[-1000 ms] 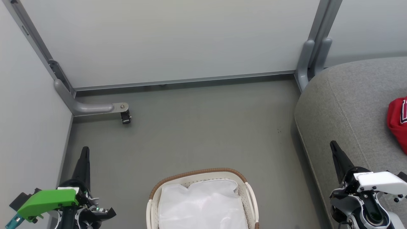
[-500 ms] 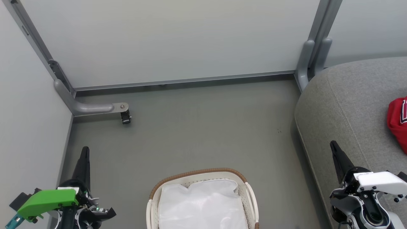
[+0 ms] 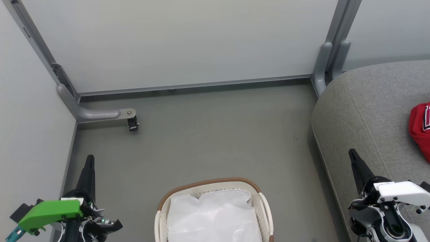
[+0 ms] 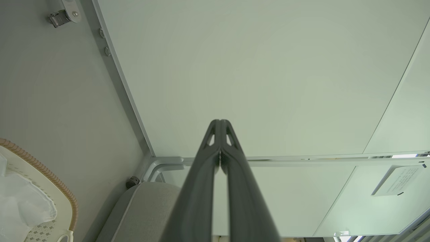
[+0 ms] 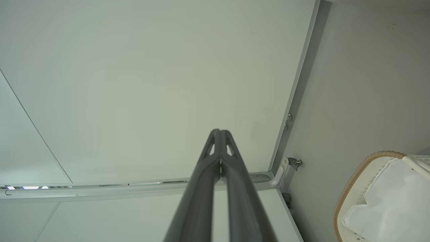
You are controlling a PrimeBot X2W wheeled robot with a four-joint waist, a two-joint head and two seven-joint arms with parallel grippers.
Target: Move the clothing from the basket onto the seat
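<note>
I have both tools pinched fully together and holding nothing. The left tool (image 3: 89, 158) hangs low on my left over the floor (image 3: 215, 134), near the wall panel (image 3: 33, 134). The right tool (image 3: 352, 153) hangs above the front edge of the seat (image 3: 369, 107). The red clothing (image 3: 420, 126) lies on the seat, well apart from the basket (image 3: 208, 182) and partly cut off at the edge of my head view. What I can see of the basket holds only its white liner (image 3: 211, 215).

The job looks done or nearly done to me, so the main danger is a needless reach. If I dip a tool into the basket, the crumpled liner could catch on the tips and get dragged out as though it were a garment. The near part of the basket is out of my view, so I can't rule out a piece tucked there, and calling it finished might be wrong. A careless swing of the left arm could knock the wall panel. The right arm could brush the cushion and nudge the red fabric towards the edge.

Against the earlier frames, nothing differs. Both tools sit in the same spots, closed as before, and the basket, the clothing and my camera have not shifted.
</note>
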